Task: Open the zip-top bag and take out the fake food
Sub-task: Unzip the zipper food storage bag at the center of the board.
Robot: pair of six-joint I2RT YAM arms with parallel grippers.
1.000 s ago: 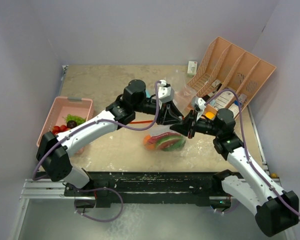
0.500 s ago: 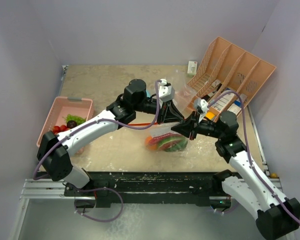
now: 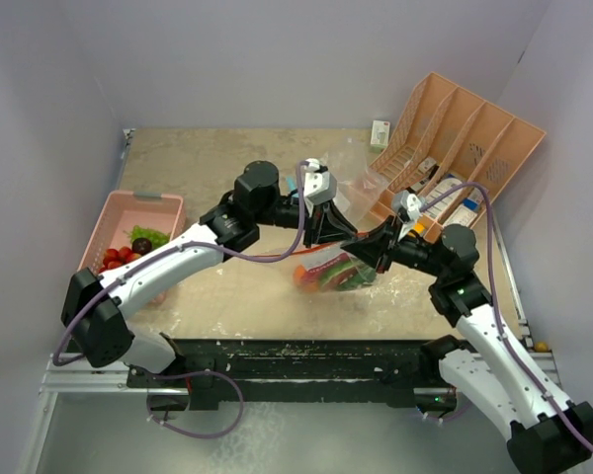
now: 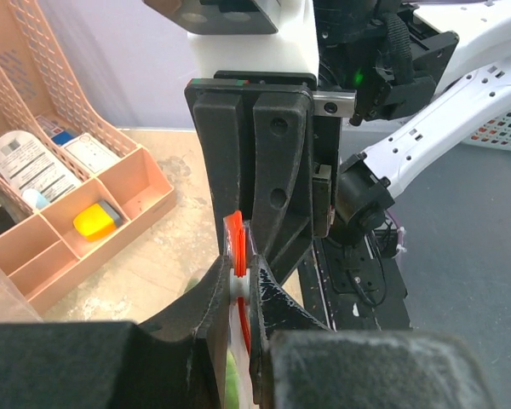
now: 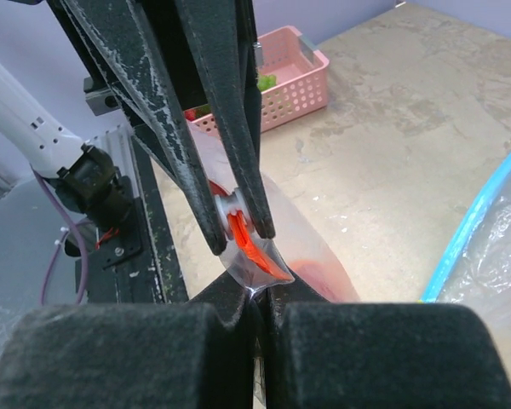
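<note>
The left gripper [image 3: 328, 232] and right gripper [image 3: 375, 247] both grip tight on the top edge of the bag [image 3: 338, 259], fake food [image 3: 323, 279] (red and green) inside

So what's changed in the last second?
The left gripper and right gripper kept pinching the top of the bag and lifted it slightly. The food stayed inside; the pink basket and tan rack did not move.

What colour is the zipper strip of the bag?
Orange-red; the zipper strip shows best in the left wrist view.
</note>
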